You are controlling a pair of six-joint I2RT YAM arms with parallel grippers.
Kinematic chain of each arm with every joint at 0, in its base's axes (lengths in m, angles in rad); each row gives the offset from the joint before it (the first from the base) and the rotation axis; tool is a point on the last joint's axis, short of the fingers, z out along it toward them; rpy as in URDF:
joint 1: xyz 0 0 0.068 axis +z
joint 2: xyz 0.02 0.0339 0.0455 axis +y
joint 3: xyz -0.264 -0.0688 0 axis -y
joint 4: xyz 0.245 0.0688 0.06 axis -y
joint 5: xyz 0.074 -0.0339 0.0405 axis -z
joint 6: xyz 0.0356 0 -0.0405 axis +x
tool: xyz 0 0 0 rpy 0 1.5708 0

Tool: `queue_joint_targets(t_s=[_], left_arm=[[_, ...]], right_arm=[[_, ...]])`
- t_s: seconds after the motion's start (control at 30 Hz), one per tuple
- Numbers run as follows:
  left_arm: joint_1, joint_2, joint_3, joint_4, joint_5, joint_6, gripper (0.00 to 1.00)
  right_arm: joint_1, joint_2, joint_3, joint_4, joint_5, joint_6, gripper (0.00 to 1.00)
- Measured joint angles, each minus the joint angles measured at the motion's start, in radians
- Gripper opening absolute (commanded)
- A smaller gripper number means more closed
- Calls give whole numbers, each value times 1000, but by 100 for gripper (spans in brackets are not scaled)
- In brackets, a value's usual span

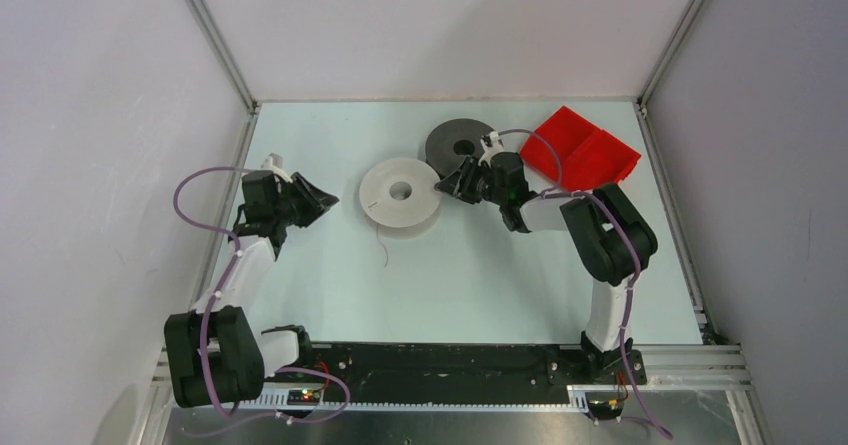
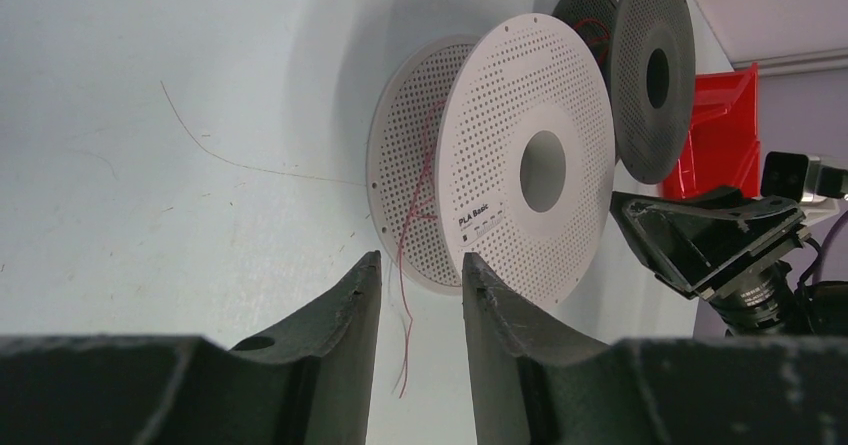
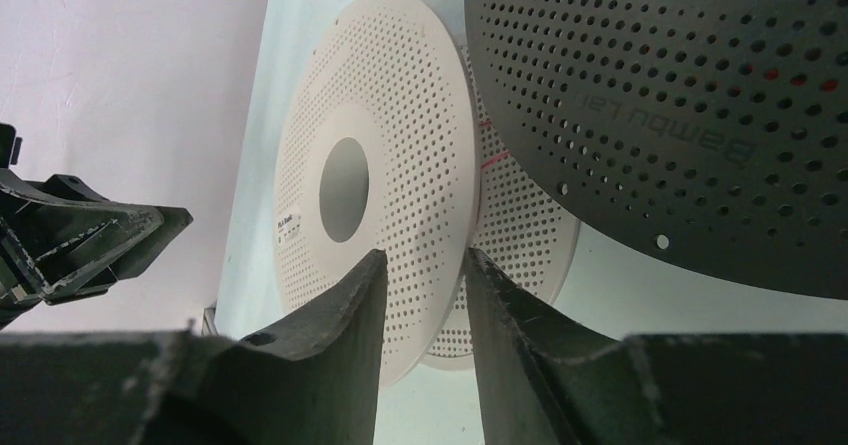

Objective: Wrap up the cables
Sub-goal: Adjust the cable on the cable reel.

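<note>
A white spool (image 1: 385,205) lies flat mid-table, with a dark grey spool (image 1: 445,137) just behind it to the right. A thin reddish cable (image 2: 405,295) hangs from the white spool (image 2: 500,115), and its loose tail (image 1: 383,250) rests on the table. My left gripper (image 2: 420,265) is open, left of that spool, with the tail lying beyond the gap between its fingers. My right gripper (image 3: 424,257) is open at the white spool's (image 3: 400,115) right edge, the upper flange rim showing in its gap. Red cable shows through the holes of the grey spool (image 3: 680,115).
A red bin (image 1: 580,150) sits at the back right, next to the grey spool. A faint pale strand (image 2: 230,160) lies on the table left of the white spool. Walls enclose the table on three sides.
</note>
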Motion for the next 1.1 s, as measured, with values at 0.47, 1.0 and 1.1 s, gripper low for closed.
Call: queue_joint_targets(t_s=[0.47, 1.0, 1.1], left_arm=[[15, 17, 22, 3, -23, 0, 39], [31, 44, 22, -8, -43, 12, 39], [37, 38, 22, -13, -45, 15, 39]], right_arm=[[134, 3, -50, 55, -5, 129, 27], [171, -187, -197, 77, 32, 210, 40], [131, -193, -198, 90, 61, 247, 41]])
